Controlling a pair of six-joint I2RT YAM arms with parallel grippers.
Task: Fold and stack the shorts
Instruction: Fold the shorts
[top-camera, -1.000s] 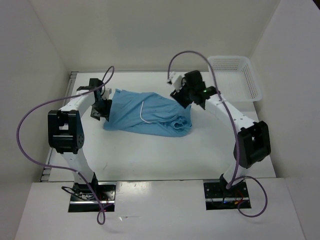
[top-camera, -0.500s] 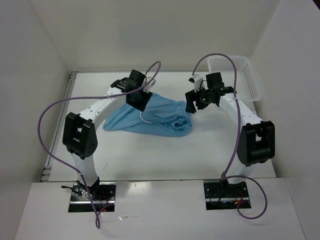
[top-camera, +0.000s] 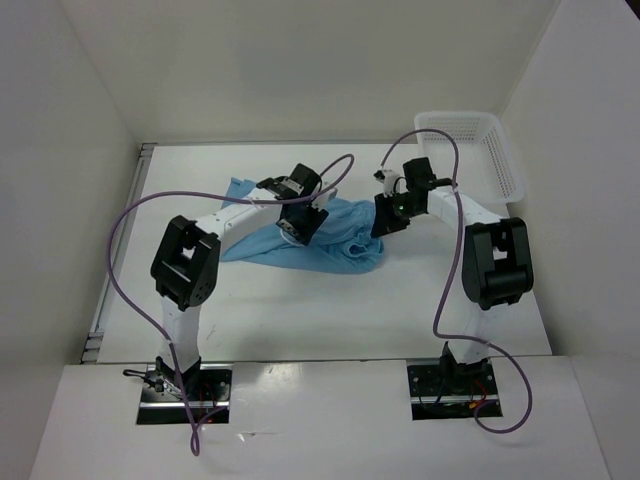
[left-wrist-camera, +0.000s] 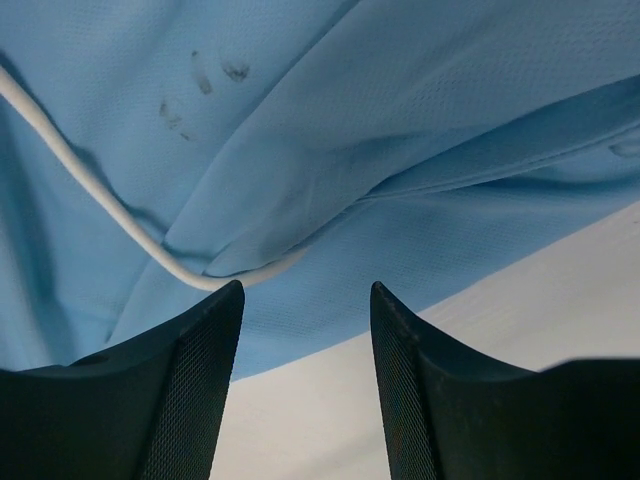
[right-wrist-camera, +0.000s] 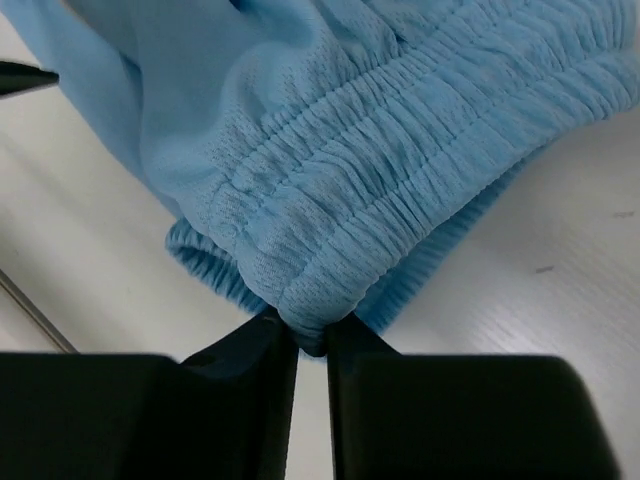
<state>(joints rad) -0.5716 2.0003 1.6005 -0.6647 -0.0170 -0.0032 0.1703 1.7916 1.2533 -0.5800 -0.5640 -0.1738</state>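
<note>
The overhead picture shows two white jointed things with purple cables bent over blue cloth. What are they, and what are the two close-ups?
Those are two robot arms, bolted at the near edge of the white table. The overhead picture comes from a fixed camera above and behind them. Each close-up comes from a small camera on one arm's wrist, looking past its own black pincer. On the table lie light sky-blue soft fabric shorts, crumpled, with a thin white drawstring. A white plastic mesh basket sits at the far right corner. The right pincer is closed on the edge of the gathered elastic waistband. The left pincer is open over the cloth near the drawstring and holds nothing.
</note>
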